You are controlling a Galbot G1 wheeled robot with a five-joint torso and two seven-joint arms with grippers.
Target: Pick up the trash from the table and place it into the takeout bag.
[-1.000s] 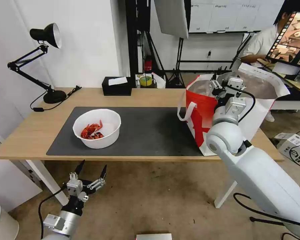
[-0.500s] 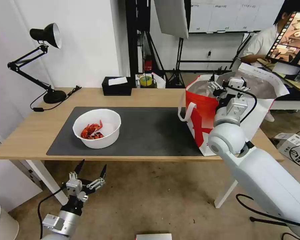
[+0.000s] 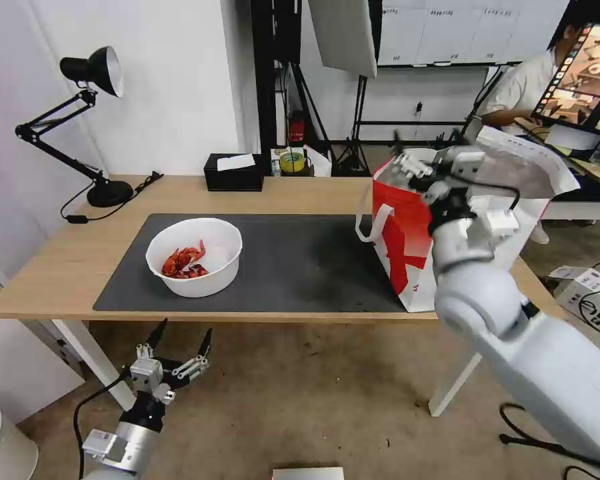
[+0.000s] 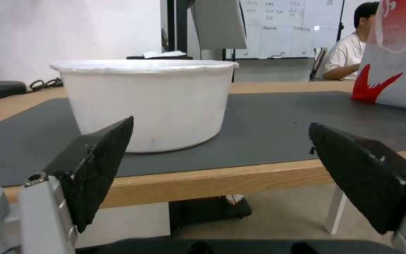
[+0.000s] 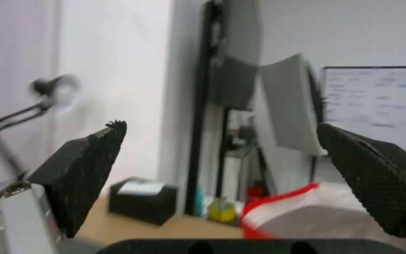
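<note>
A white round bowl (image 3: 193,257) holding red crayfish shells (image 3: 183,262) sits on the left part of the dark grey mat (image 3: 300,267) on the table (image 3: 67,267). In the left wrist view the bowl (image 4: 146,102) stands just beyond the table's front edge. My left gripper (image 3: 183,333) is held open just above table height, before that edge, in front of the bowl, with nothing in it. The red and white takeout bag (image 3: 403,233) stands open at the mat's right end. Over the bag's near rim my right gripper (image 3: 425,145) is open and empty, and the bag's rim (image 5: 283,204) lies below it.
A black tissue box (image 3: 233,172) and a yellow-green tape roll (image 3: 291,161) sit at the table's back edge. A black desk lamp (image 3: 90,120) stands at the back left. A person sits behind the bag. A cardboard box (image 3: 583,287) lies on the floor at right.
My right gripper has risen out of the bag's mouth and swung left toward its near rim, with the wrist turned. The left gripper and the bowl have stayed put.
</note>
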